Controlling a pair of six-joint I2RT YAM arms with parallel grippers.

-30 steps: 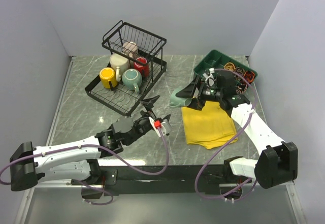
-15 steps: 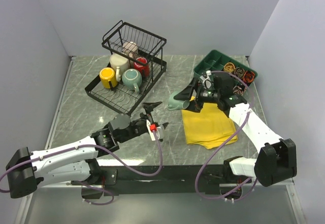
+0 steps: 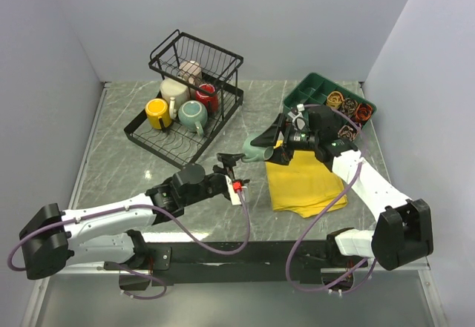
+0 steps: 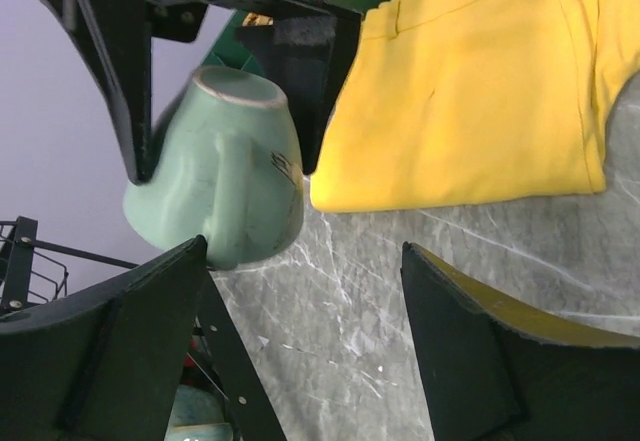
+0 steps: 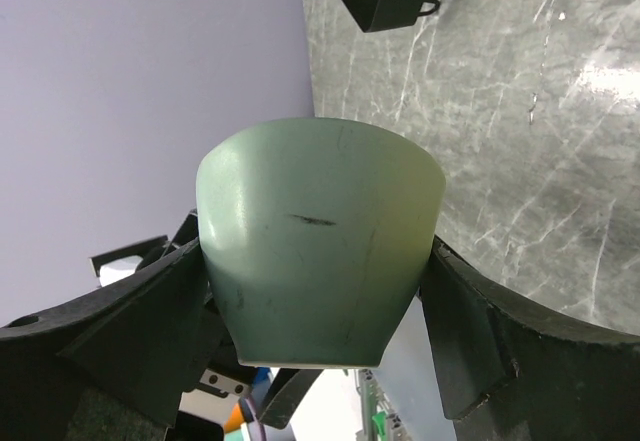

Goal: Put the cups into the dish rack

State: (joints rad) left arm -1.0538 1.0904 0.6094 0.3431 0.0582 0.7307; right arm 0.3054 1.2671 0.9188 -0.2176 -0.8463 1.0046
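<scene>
The left gripper (image 3: 232,170) hangs well above the worktop (image 3: 126,171), spread wide and empty, one fingertip just by the green mug's handle. The right gripper (image 5: 318,253) clenches that mug on its side, across the smooth tapering wall, beside the corner of the yellow cloth (image 3: 304,182).

The taper is the main risk: a nudge from the left gripper or a slackened squeeze could slide the mug out mouth-first and drop it.

Farther back, the dish rack (image 3: 169,147) has a yellow mug (image 3: 157,112) and a teal mug (image 3: 193,116) crowding its front, so the incoming mug could strike them or the wires.

The mug's inside faces away, the arm hides whether it clears the worktop, and I cannot make out free slots in the rack.
</scene>
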